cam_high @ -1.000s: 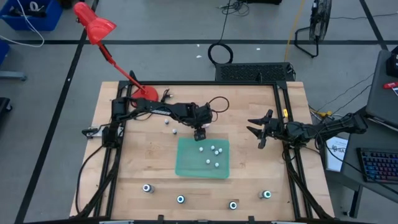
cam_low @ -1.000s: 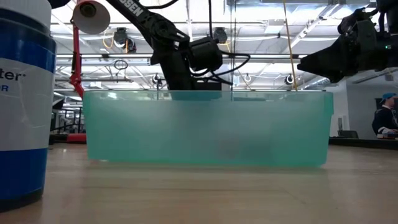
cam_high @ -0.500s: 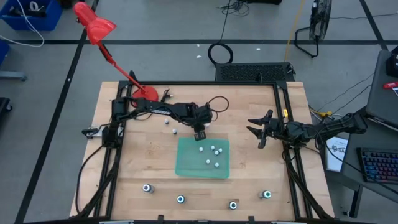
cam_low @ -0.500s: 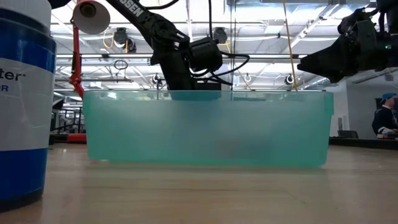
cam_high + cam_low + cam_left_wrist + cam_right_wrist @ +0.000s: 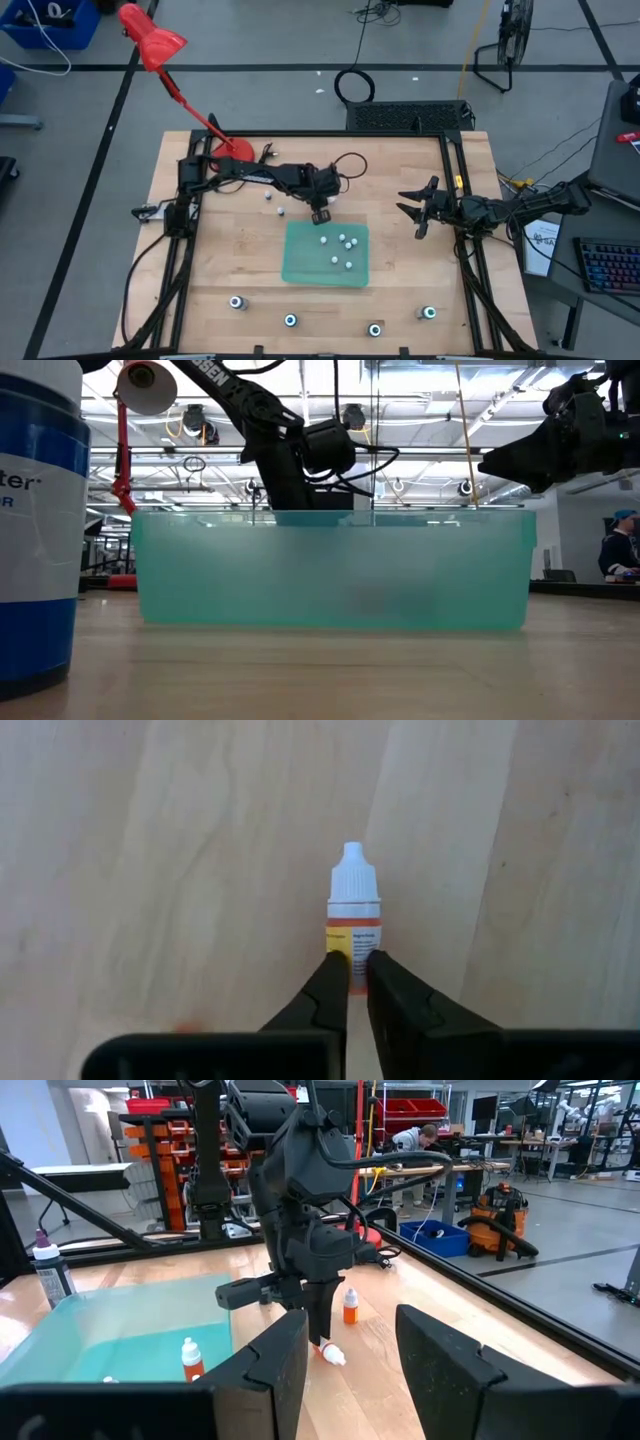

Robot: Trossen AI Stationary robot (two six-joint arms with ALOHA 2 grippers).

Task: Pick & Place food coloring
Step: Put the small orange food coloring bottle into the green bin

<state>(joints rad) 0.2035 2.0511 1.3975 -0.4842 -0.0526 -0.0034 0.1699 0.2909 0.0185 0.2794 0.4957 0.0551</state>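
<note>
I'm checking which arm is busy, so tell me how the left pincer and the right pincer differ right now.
The left pincer is shut on a small white-capped dropper bottle lying on the wooden table; the right pincer stands open and holds nothing. The left pincer is down at the table beside the green bin; the right pincer hangs above the table's right side, away from the bottles. Both are dark and two-fingered.

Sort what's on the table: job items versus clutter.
Job:
- small bottle, lying on the wood, pinched by the left tool
- bottles in the green tray
- dark teal-topped jars along the near edge

Just there:
- red lamp
- right tool, idle, open
</note>
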